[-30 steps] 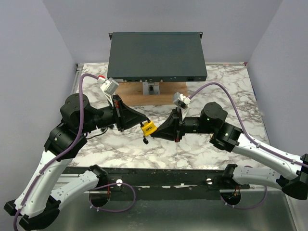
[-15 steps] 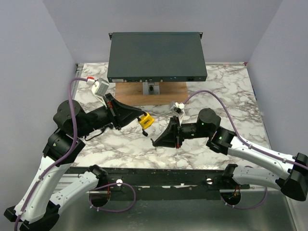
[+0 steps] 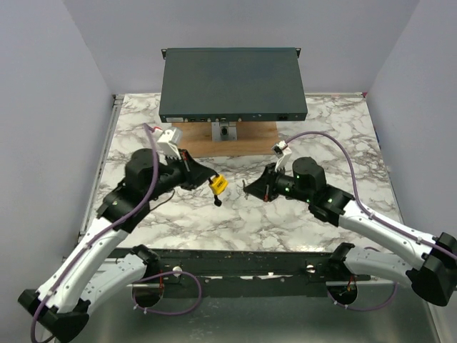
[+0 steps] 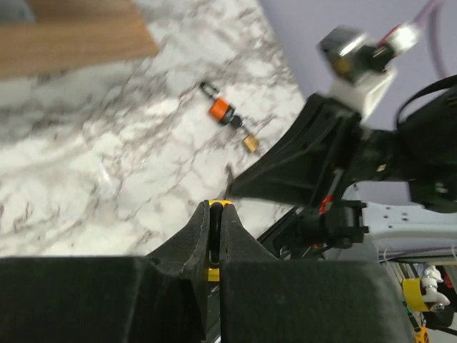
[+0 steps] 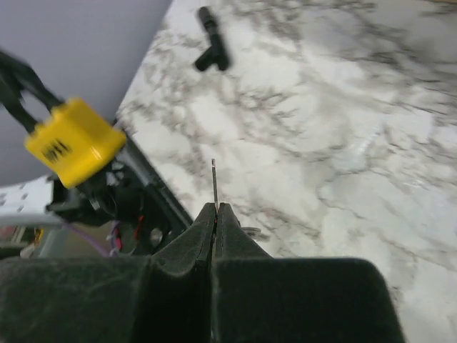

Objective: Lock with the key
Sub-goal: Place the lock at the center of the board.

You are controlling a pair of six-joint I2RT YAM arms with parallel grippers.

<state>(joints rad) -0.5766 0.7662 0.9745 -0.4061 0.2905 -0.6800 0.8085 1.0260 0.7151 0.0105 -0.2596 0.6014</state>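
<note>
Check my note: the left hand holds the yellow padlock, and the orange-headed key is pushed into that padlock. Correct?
Not correct. The left hand holds the yellow padlock, but the orange-headed key is not in it: it lies on the marble table, apart from the padlock. The left wrist view shows this.

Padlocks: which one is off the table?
The yellow padlock, clamped in the left gripper and held in the air; the small brass padlock lies on the table beside the orange-headed key.
</note>
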